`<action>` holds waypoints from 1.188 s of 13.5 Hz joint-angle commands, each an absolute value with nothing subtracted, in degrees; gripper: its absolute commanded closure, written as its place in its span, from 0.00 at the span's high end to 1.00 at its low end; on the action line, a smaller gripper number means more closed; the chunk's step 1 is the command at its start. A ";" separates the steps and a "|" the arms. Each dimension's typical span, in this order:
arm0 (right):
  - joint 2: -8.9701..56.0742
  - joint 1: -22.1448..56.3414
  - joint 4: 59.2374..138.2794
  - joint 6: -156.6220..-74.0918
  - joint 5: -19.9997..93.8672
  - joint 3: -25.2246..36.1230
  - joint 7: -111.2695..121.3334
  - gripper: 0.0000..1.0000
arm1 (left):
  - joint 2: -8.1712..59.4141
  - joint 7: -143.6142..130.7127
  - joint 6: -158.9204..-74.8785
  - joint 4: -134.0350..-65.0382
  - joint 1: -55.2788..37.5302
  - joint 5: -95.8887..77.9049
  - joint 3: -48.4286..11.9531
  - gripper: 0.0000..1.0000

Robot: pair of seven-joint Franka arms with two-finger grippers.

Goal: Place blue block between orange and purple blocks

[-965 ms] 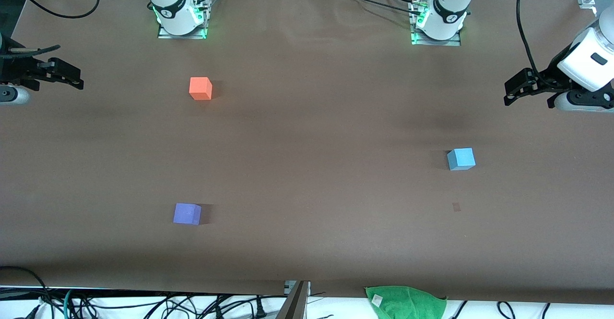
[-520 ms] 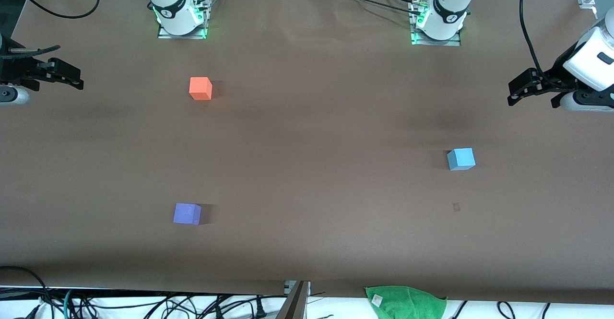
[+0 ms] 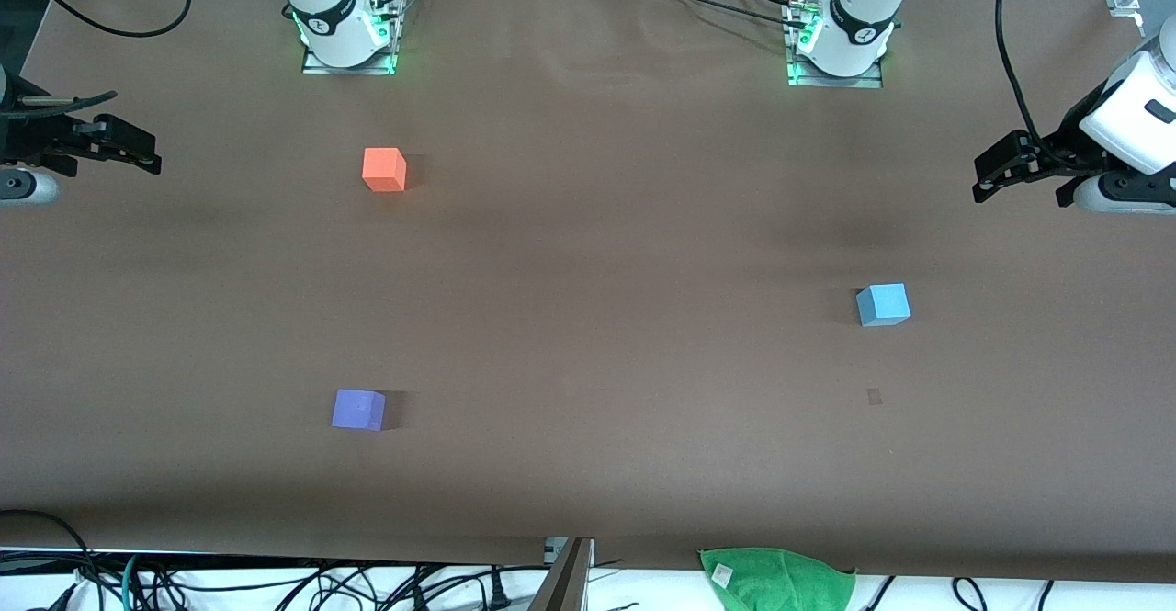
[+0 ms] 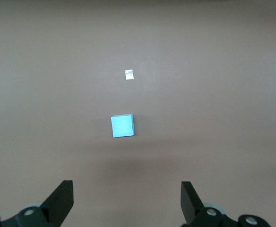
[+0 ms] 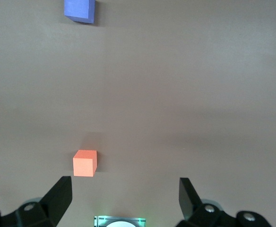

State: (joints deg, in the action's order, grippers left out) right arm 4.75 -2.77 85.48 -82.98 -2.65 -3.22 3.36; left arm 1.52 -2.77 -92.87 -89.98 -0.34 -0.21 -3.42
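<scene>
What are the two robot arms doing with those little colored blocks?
Nothing is being held right now. The blue block sits alone toward the left arm's end of the table. The orange block and the purple block sit toward the right arm's end, the purple one nearer the front camera. The left hand and the right hand hang open at the table's two ends, touching no block.

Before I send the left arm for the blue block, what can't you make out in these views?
- Small pale mark on the table beside the blue block: too small to identify in the front or left wrist view.
- Purple block: cut off by the right wrist view's edge.
- Green cloth: cut off by the front view's bottom edge.
- Both arms: mostly cut off by the front view's side edges.
</scene>
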 commanded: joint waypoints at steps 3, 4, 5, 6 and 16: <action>5.27 -3.08 84.11 -82.44 -2.02 -3.16 4.48 1.00 | 2.02 -2.11 -91.32 -88.68 0.17 -1.05 -4.13 1.00; 5.27 -3.16 84.11 -82.53 -2.02 -3.16 4.48 1.00 | 2.02 -2.11 -90.71 -88.68 0.18 -1.05 -4.13 1.00; 5.27 -3.16 84.11 -82.53 -2.02 -3.16 4.48 1.00 | 2.20 -2.11 -89.83 -88.68 0.09 -1.05 -4.13 1.00; 5.27 -3.16 84.11 -82.53 -2.02 -3.16 4.48 1.00 | 2.11 -2.11 -89.74 -88.68 0.17 -1.05 -4.13 1.00; 5.27 -3.16 84.11 -82.70 -2.02 -3.16 4.31 1.00 | 2.28 -2.81 -89.65 -89.64 2.19 -0.44 -3.60 1.00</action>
